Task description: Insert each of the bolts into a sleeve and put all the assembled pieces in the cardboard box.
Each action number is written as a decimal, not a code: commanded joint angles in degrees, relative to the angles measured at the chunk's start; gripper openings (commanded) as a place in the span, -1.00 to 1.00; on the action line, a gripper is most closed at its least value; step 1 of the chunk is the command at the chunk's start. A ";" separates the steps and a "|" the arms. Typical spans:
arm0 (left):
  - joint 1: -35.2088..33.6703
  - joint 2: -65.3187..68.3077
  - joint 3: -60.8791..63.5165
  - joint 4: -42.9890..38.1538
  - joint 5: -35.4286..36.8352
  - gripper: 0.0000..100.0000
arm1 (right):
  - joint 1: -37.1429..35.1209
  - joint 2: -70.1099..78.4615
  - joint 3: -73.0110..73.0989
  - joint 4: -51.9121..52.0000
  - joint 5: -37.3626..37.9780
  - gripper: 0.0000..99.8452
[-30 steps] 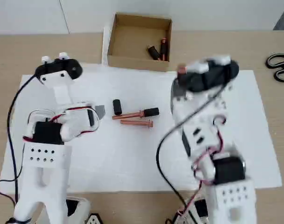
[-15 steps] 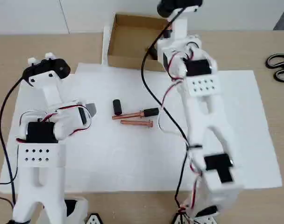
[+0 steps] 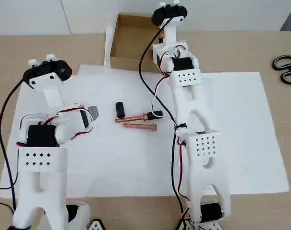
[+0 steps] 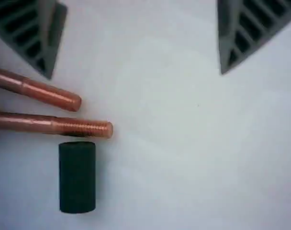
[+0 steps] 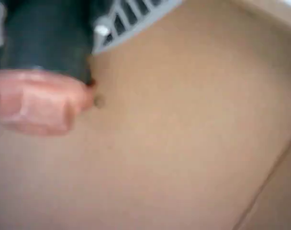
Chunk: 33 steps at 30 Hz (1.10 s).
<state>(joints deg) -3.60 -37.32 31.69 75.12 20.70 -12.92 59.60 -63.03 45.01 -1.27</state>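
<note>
My right arm stretches over the cardboard box. In the right wrist view my right gripper is shut on an assembled piece, a black sleeve with a copper bolt head, just above the box floor. On the white sheet lie a loose black sleeve, a bolt with a sleeve on its head end and a bare bolt. My left gripper stands open to their left; its own view shows the gripper, the sleeve and two bolt tips.
The white sheet covers most of the wooden table. Scissors lie at the table's right edge. The right arm's cable hangs above the bolts.
My right arm has swung from above the sheet's right part out over the box, carrying the assembled piece. My left arm shifted a little to the left.
</note>
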 commanded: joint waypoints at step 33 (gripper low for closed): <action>-0.35 -0.62 -0.31 -3.60 -0.44 -0.57 | -0.66 2.15 -34.02 17.71 0.53 -0.69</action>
<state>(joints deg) -3.60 -37.32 34.24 72.31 20.70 -13.45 63.12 -86.95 54.24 -1.27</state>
